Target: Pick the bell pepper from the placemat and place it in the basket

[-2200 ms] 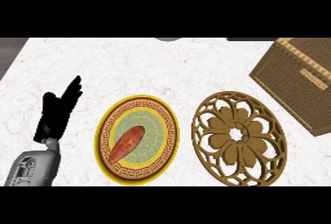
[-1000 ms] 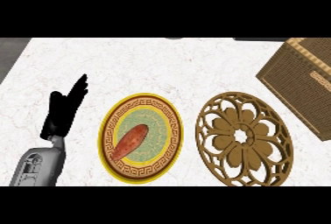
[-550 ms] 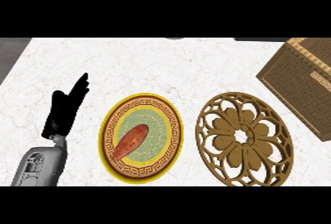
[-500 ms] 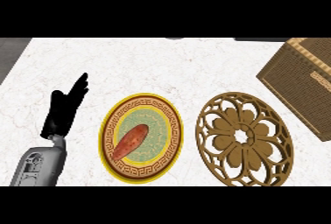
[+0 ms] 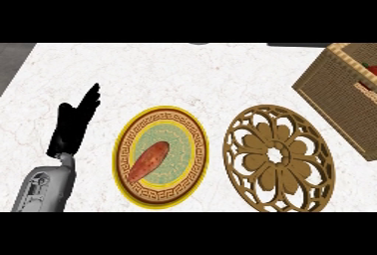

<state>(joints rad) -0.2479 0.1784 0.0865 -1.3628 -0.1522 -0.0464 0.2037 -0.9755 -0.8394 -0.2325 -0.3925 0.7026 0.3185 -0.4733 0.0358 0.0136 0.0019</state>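
the left hand (image 5: pixel 72 127) rested at the left side of the worktop (image 5: pixel 184 74), fingers straight and pointing up, holding nothing, well apart from the task's things. the right hand was out of view. no bell pepper showed on the carved placemat (image 5: pixel 254 144). a red patch (image 5: pixel 372 69) inside the basket (image 5: pixel 331 94), cut off by the edge, was probably it. the plate (image 5: pixel 117 159) held a long reddish vegetable (image 5: pixel 149 158), likely just a distraction.

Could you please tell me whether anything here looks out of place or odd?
Nothing is spilled or broken. One oddity: the carved round mat is bare, with no pepper on it, while something red shows inside the basket at the right edge.
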